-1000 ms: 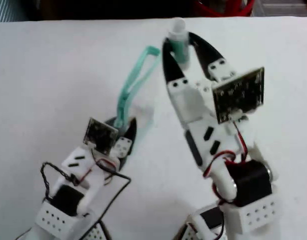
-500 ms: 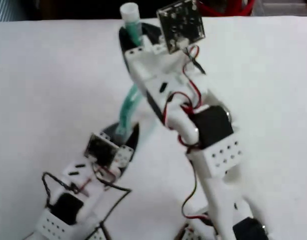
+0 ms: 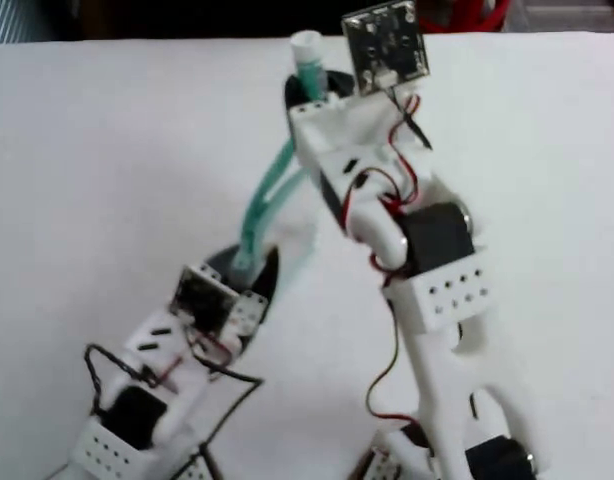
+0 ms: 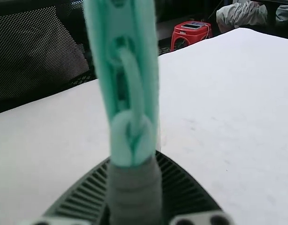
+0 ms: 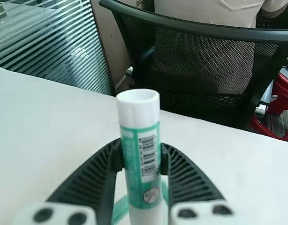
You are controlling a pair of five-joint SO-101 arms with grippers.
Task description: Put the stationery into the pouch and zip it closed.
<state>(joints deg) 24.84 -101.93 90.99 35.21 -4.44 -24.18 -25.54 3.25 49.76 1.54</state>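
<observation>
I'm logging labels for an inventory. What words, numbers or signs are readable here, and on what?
No text is clear enough to quote.
On the glue stick: a barcode and a round sign below it, digits too small to read.
On the red object beyond the table: a pale label, blurred.
On the pouch: no print seen.

The glue stick point(image 3: 308, 60), with a white cap and a teal-green label, is upright and clamped across its body by the right gripper point(image 5: 140, 153) fingers, over the far part of the desk. The pouch point(image 3: 259, 205) shows as a long teal zipper band stretching from the left gripper point(image 4: 133, 164), whose fingers pinch its grey end, toward the glue stick. Its two strips are slightly parted.
</observation>
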